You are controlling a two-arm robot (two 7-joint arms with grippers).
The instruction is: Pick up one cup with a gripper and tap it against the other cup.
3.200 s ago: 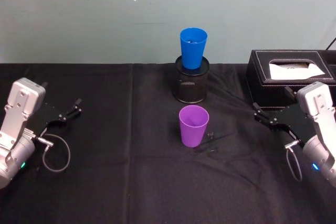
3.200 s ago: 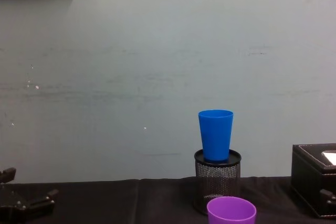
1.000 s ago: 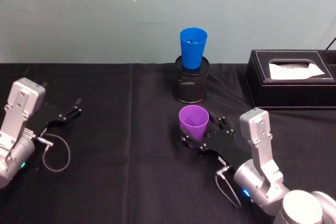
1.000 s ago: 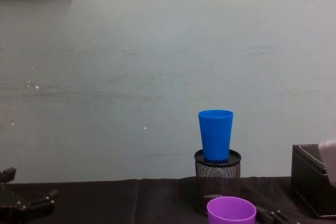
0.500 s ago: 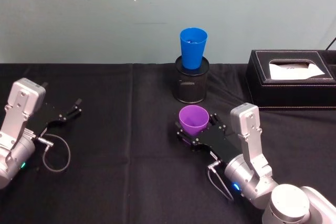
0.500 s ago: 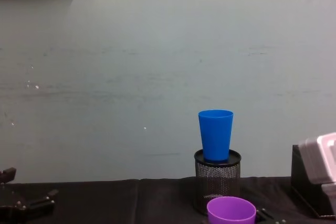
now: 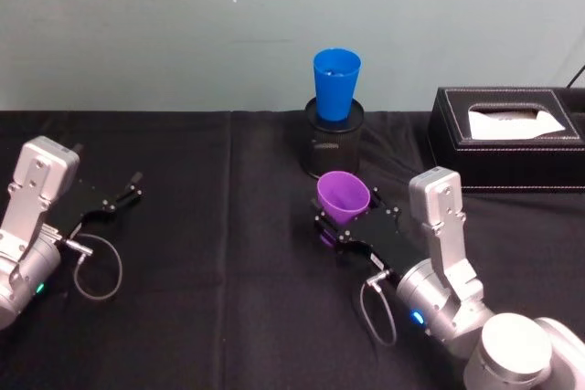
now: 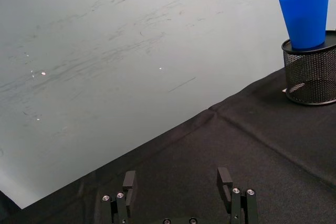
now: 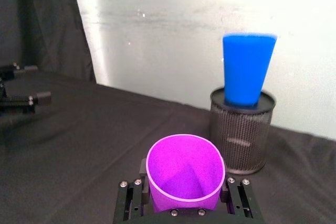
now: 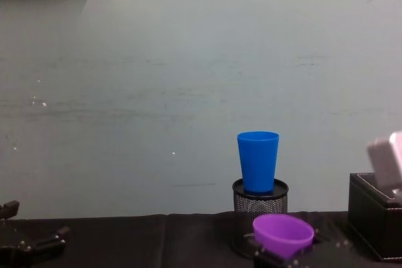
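Right arm stretches forward over the middle, wrist angled upward, and the right gripper [image 7: 343,228] has its jaws pinched tight on the purple cup [image 7: 344,196]. Left gripper [image 7: 122,195] sits low out left, fingers [image 8: 224,178] spread wide.

Silver-grey arms [image 7: 37,191] carry black screw-studded claws [image 8: 177,178] and looped cables [image 7: 119,267].

Lit evenly and softly from overhead. Found only faint, soft-edged shadows on the black tablecloth [image 7: 228,317]. Noted near-glare brightness on the pale green-grey wall [image 9: 173,19] in the right wrist view, set against a dark drape [image 9: 37,19] beside it. Recorded a shaded wedge inside the purple plastic tumbler [image 9: 185,174] and a dull sheen on the black stitched tissue box [image 7: 498,163]. Observed a small blue indicator glow [image 7: 416,318] on the silver-grey right arm [image 7: 443,271].
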